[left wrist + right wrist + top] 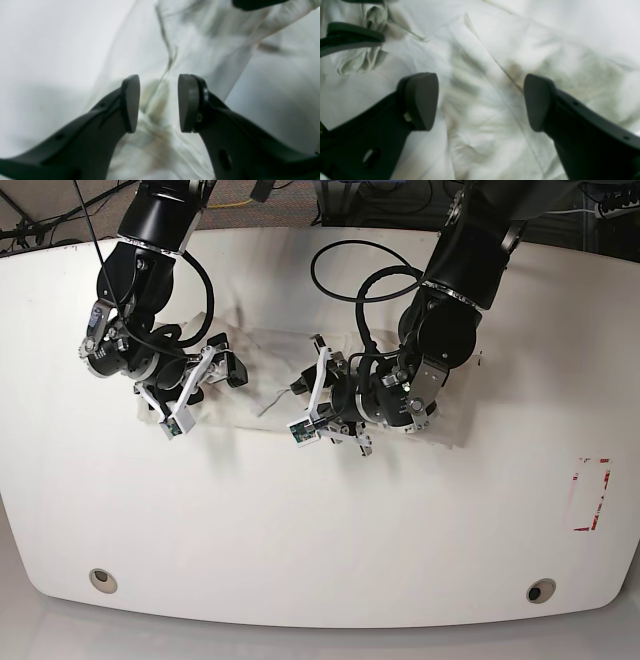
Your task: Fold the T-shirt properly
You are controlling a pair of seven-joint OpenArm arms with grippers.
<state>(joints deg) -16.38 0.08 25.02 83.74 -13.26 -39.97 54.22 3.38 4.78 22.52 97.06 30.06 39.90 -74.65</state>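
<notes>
The T-shirt [262,375] lies spread and rumpled on the white worktop [300,530], between and under the two arms, well toward the far edge. It is thin, pale cloth with ridges and a seam line running across it, and a faint trace of the graphic shows through the fabric in both wrist views.

The left tool [158,103] hovers well above the cloth with its pads partly spread and nothing between them. The right tool [481,102] stands wide apart over a wrinkled stretch, also empty. In the right wrist view a bunched fold [366,53] sits beside the other arm's dark finger.

The shirt looks light, soft and limp; it will likely sag, drag and crease rather than hold any shape, and one layer may slip off another. A sound hold would probably be at a hem, sleeve edge or shoulder seam, pinching both layers together, with the two tools taking matching corners so the fold falls straight.
</notes>
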